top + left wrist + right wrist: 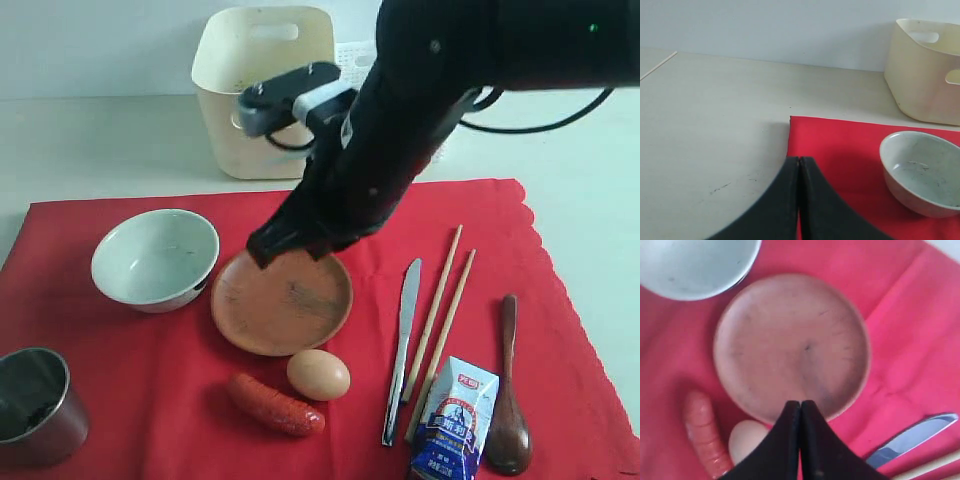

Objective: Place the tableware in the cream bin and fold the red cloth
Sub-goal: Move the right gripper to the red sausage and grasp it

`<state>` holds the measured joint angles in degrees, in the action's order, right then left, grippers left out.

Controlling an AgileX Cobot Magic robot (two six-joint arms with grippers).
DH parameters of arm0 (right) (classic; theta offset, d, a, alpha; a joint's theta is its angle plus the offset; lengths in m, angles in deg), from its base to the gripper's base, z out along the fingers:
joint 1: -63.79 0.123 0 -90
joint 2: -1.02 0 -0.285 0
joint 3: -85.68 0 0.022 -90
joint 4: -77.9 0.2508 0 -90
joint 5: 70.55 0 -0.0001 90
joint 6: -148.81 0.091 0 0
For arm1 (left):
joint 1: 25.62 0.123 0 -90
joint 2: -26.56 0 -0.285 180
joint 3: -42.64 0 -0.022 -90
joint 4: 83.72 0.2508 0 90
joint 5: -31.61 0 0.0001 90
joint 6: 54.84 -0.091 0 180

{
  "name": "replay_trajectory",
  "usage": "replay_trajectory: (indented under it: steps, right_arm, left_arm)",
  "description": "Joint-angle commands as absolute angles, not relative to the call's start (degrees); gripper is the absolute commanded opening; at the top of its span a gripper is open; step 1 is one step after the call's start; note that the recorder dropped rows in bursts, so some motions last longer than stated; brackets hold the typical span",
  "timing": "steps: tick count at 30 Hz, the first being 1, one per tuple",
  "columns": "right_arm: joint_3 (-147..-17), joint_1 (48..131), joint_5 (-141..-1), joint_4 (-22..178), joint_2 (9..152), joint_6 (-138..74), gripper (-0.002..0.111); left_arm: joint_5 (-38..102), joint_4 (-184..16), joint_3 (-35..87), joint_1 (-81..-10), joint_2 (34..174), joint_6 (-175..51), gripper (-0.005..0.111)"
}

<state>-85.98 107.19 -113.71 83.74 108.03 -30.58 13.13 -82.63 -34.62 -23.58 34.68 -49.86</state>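
Note:
The red cloth (pixel 560 330) lies flat with the tableware on it: a pale bowl (pixel 155 258), a brown plate (pixel 285 305), a steel cup (pixel 35 405), a knife (pixel 402 345), chopsticks (pixel 440 315) and a dark spoon (pixel 508 400). My right gripper (pixel 800 403) is shut with nothing between its fingers. It hovers over the plate's (pixel 790 345) rim; in the exterior view it (pixel 262 250) is at the plate's far edge. My left gripper (pixel 799 159) is shut and empty held up well above the table, pointing towards the cloth's (pixel 840 150) far-left corner from a distance. The cream bin (pixel 250 100) stands behind the cloth.
An egg (pixel 318 375) and a sausage (pixel 275 404) lie just in front of the plate. A blue-white packet (pixel 455 420) rests by the chopsticks' near ends. A white lattice basket (pixel 355 55) shows behind my right arm, next to the bin.

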Motion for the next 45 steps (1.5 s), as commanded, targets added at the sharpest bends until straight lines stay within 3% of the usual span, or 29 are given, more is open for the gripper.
replay_trajectory:
  steps: [1, 6, 13, 16, 24, 45]
  right_arm:
    - [-82.0, 111.3, -112.1, 84.0, 107.5, -30.8, 0.000]
    - [-78.5, 113.8, -112.3, 83.7, 107.5, -24.8, 0.007]
    - [-75.6, 115.1, -111.5, 84.0, 107.5, -23.4, 0.038]
    - [-75.5, 115.1, -108.2, 84.0, 107.5, -23.6, 0.045]
    - [-75.5, 115.1, -109.2, 92.3, 110.7, -31.5, 0.045]
    - [-75.4, 115.1, -107.1, 89.4, 117.8, -31.2, 0.045]
  left_arm:
    - [13.5, -82.9, -34.6, -23.5, 34.3, -50.1, 0.001]
    - [13.5, -82.9, -34.6, -23.5, 34.3, -50.1, 0.001]
    - [13.5, -82.9, -34.6, -23.5, 34.3, -50.1, 0.001]
    - [13.5, -82.9, -34.6, -23.5, 34.3, -50.1, 0.001]
    - [13.5, -82.9, -34.6, -23.5, 34.3, -50.1, 0.001]
    - [13.5, -82.9, -34.6, -23.5, 34.3, -50.1, 0.001]
